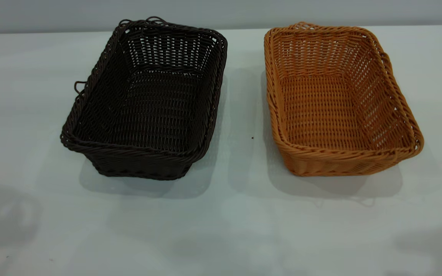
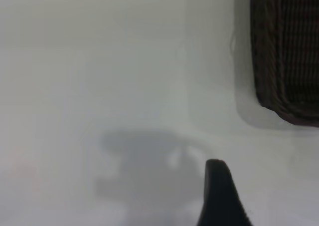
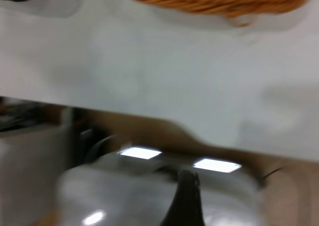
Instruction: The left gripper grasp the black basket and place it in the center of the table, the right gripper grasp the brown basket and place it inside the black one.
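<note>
White matte table [image 1: 221, 230] carries the black basket [image 1: 148, 103] just left of the brown basket [image 1: 336, 103], both upright, empty and apart. For the first step, the left gripper [image 2: 219, 196], well short of the black basket's corner, should pinch the braided rim squarely, avoiding loose strand loops. Whether either gripper is open I cannot tell, the right gripper [image 3: 187, 201] showing one fingertip only; no writing shows.

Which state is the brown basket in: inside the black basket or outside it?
Outside. The brown basket stands empty on the table, apart from the black basket.
</note>
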Robot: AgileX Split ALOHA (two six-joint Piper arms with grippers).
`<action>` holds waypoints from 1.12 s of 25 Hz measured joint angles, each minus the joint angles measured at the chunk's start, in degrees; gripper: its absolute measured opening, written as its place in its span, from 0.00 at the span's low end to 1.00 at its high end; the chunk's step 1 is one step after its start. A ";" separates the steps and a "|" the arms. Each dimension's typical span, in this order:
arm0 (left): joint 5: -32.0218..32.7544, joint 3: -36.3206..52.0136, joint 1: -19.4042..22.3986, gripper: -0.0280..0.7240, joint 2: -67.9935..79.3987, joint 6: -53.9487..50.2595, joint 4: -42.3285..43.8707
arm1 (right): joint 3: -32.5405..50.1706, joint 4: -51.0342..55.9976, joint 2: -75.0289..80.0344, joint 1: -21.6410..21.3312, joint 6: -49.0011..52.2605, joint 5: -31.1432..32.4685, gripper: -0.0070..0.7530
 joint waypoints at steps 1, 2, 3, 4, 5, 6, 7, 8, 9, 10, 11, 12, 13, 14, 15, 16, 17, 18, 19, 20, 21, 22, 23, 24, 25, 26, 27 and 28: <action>-0.78 -1.40 0.00 0.58 3.14 0.57 0.00 | -0.05 3.38 3.86 0.00 -0.93 -0.97 0.77; -1.68 -2.76 0.00 0.58 5.63 1.08 0.00 | -0.12 7.76 7.77 0.00 -1.75 -1.55 0.77; -2.72 -3.87 0.00 0.58 8.44 1.75 0.00 | -0.20 12.51 10.98 0.00 -2.73 -2.11 0.78; -3.56 -5.29 0.00 0.58 11.09 2.27 0.00 | -0.39 16.73 14.66 0.00 -3.69 -2.70 0.78; -4.36 -6.82 0.00 0.58 13.18 2.42 0.00 | -0.45 22.20 18.21 0.00 -4.32 -3.55 0.78; -5.00 -8.17 0.00 0.58 15.53 2.56 0.00 | -0.50 27.92 21.57 0.00 -4.75 -4.52 0.78; -5.38 -9.81 0.00 0.58 17.64 2.63 0.00 | -0.57 33.63 24.28 0.00 -5.46 -5.84 0.78; -5.54 -11.34 0.00 0.58 19.52 2.76 0.00 | -0.65 38.31 27.50 0.00 -6.69 -7.57 0.78; -5.83 -12.67 0.00 0.58 20.93 2.77 0.00 | -0.72 43.99 30.54 0.00 -8.26 -9.13 0.78; -6.40 -13.67 0.00 0.58 22.45 2.82 0.00 | -0.78 49.79 33.03 0.00 -9.66 -10.13 0.78; -6.89 -14.77 0.00 0.58 23.84 2.82 0.00 | -0.90 54.63 35.90 0.00 -11.52 -10.74 0.78; -7.33 -15.77 0.00 0.58 24.91 2.82 -0.05 | -0.98 60.33 38.66 0.00 -13.55 -10.89 0.78; -7.60 -16.67 0.00 0.58 26.06 2.82 -0.05 | -1.03 65.90 41.27 0.00 -15.25 -10.82 0.78; -7.67 -17.31 0.00 0.58 27.05 2.82 -0.11 | -1.10 70.83 43.29 0.00 -16.72 -10.50 0.78; -7.73 -17.93 0.00 0.58 27.80 2.82 -0.11 | -1.42 73.27 45.44 0.00 -16.79 -10.43 0.78; -7.82 -18.37 0.00 0.58 28.26 2.76 -0.15 | -1.82 75.10 47.40 0.00 -16.11 -10.43 0.77; -7.87 -18.68 0.00 0.58 28.71 2.62 -0.23 | -2.24 76.24 48.82 0.25 -15.07 -10.52 0.77; -8.22 -18.84 0.00 0.58 29.11 2.57 -0.25 | -2.56 76.99 50.35 0.72 -13.56 -11.06 0.76; -8.53 -18.96 0.00 0.58 29.48 2.52 -0.25 | -2.87 77.13 51.79 1.33 -12.16 -11.71 0.75; -8.87 -19.02 0.00 0.58 29.88 2.54 -0.30 | -3.18 77.29 53.13 1.91 -11.10 -12.41 0.74; -9.20 -19.08 0.00 0.58 30.43 2.54 -0.53 | -3.68 77.31 54.16 2.62 -9.91 -13.27 0.73; -9.49 -19.18 0.00 0.58 31.07 2.54 -0.86 | -4.37 77.31 55.33 3.29 -8.89 -13.70 0.73; -9.63 -19.23 0.00 0.58 31.67 2.49 -1.15 | -5.12 77.31 56.46 3.78 -8.18 -14.13 0.73; -9.71 -19.37 0.00 0.58 32.45 2.49 -1.55 | -6.18 77.35 57.38 4.33 -7.78 -14.54 0.72; -9.71 -19.51 0.00 0.58 33.31 2.49 -2.06 | -7.26 77.35 58.44 4.89 -7.40 -15.31 0.72; -9.71 -19.93 0.00 0.58 34.32 2.49 -2.32 | -8.23 77.47 59.45 5.37 -6.66 -16.44 0.72; -9.71 -20.41 0.00 0.58 35.22 2.49 -2.54 | -8.94 77.58 60.35 5.75 -5.86 -17.79 0.72; -9.53 -20.85 -0.05 0.58 36.32 2.49 -2.56 | -9.68 77.58 61.08 6.20 -4.61 -18.94 0.72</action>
